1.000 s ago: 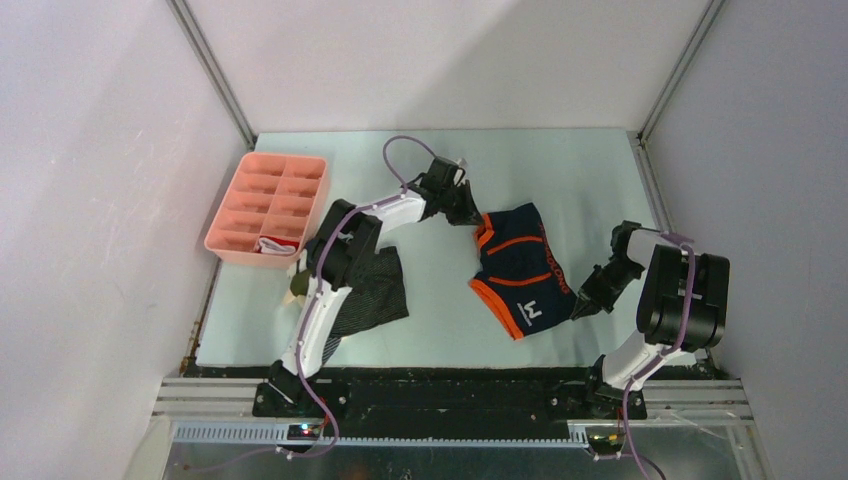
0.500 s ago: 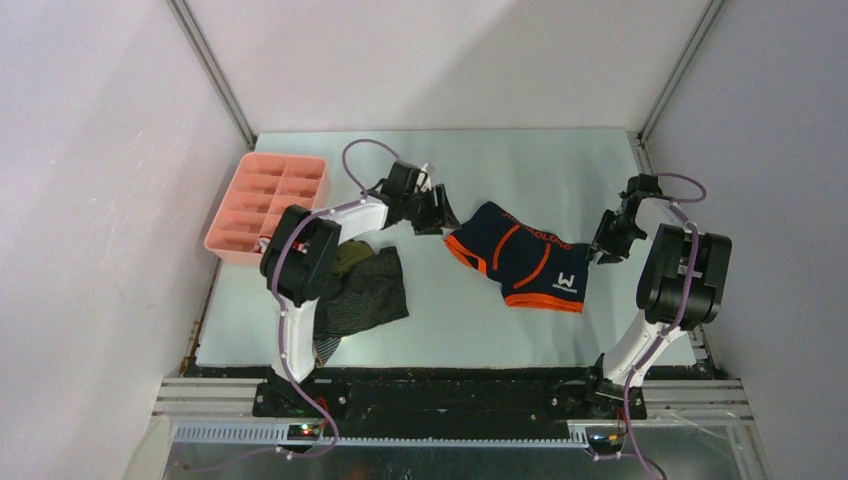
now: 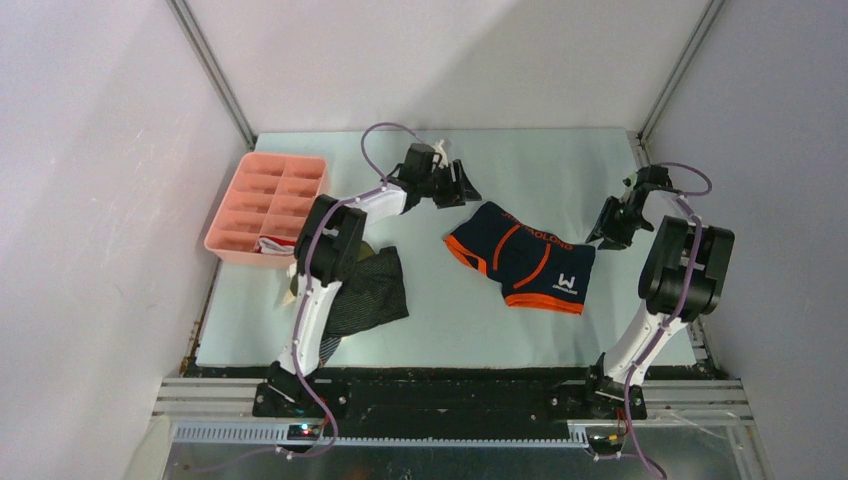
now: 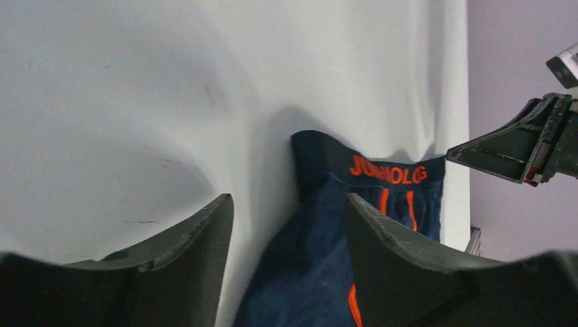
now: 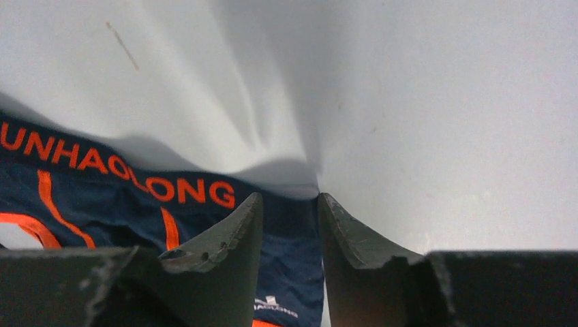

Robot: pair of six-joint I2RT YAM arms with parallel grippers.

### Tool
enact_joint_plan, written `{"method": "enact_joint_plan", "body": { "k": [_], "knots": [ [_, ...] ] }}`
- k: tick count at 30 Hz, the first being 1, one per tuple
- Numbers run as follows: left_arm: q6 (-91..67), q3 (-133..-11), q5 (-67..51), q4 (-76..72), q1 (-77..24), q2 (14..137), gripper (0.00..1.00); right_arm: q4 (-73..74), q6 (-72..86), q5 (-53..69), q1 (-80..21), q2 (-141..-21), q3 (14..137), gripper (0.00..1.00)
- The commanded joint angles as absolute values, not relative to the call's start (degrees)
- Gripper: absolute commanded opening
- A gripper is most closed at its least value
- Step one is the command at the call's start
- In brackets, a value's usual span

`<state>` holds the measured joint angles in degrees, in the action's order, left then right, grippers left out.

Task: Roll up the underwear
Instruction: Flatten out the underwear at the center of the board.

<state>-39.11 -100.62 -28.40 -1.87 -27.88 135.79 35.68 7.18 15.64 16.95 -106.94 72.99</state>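
Observation:
The navy underwear (image 3: 520, 258) with orange bands lies spread flat on the table, waistband toward the back. My left gripper (image 3: 463, 189) hovers open just beyond its far left corner. In the left wrist view the gripper (image 4: 287, 204) stands with its jaws wide apart above the navy cloth (image 4: 320, 272). My right gripper (image 3: 604, 233) is open at the cloth's right end. In the right wrist view this gripper (image 5: 290, 201) has the waistband corner (image 5: 204, 194) below its parted fingers. A dark grey striped pair (image 3: 370, 290) lies crumpled by the left arm.
A pink compartment tray (image 3: 250, 178) stands at the back left with a red and white pair (image 3: 277, 243) in its near cell. A bit of olive cloth (image 3: 298, 286) shows under the left arm. Grey walls close in on both sides.
Both grippers have opened and let go of the navy underwear, which has been turned on the table so its waistband faces the back. The left gripper pulled back toward the far side; the right moved up and away.

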Motion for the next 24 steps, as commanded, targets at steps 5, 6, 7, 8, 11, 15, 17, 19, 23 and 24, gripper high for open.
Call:
{"method": "enact_joint_plan", "body": {
  "k": [5, 6, 7, 8, 11, 15, 17, 19, 23, 24],
  "knots": [
    [-45.6, -106.1, -24.3, -4.1, -29.3, 140.1, 0.70, 37.0, 8.5, 11.2, 15.9, -111.2, 77.5, 0.36],
    [-46.0, -106.5, -24.1, -4.1, -29.5, 140.5, 0.71, 37.8, 8.7, 9.7, 15.5, -111.1, 77.5, 0.36],
    [-46.7, -107.3, -23.6, -4.1, -29.7, 141.4, 0.72, 38.1, 9.0, 8.9, 15.1, -110.7, 77.2, 0.36],
    [-47.1, -107.8, -23.5, -4.0, -29.8, 142.3, 0.72, 38.5, 9.2, 8.1, 15.0, -110.6, 77.0, 0.37],
    [-49.5, -110.6, -22.7, -2.8, -30.4, 143.7, 0.68, 39.0, 9.5, 6.9, 14.3, -110.1, 76.2, 0.38],
    [-51.8, -112.7, -21.7, -1.5, -31.3, 145.0, 0.58, 39.5, 9.4, 4.1, 13.6, -110.3, 76.2, 0.39],
    [-52.4, -113.9, -21.2, -1.8, -31.7, 145.9, 0.52, 40.3, 9.4, 3.1, 13.4, -110.1, 76.7, 0.38],
    [-52.4, -115.6, -20.7, -1.8, -32.1, 146.7, 0.45, 41.1, 9.6, 2.8, 13.3, -109.5, 77.1, 0.39],
    [-52.1, -117.3, -20.5, -1.3, -32.5, 147.7, 0.32, 41.8, 9.6, 2.0, 13.4, -108.0, 76.8, 0.39],
    [-51.9, -117.2, -20.8, -1.3, -32.5, 147.6, 0.29, 41.7, 9.5, 1.9, 13.5, -107.9, 76.6, 0.38]
  ]
}}
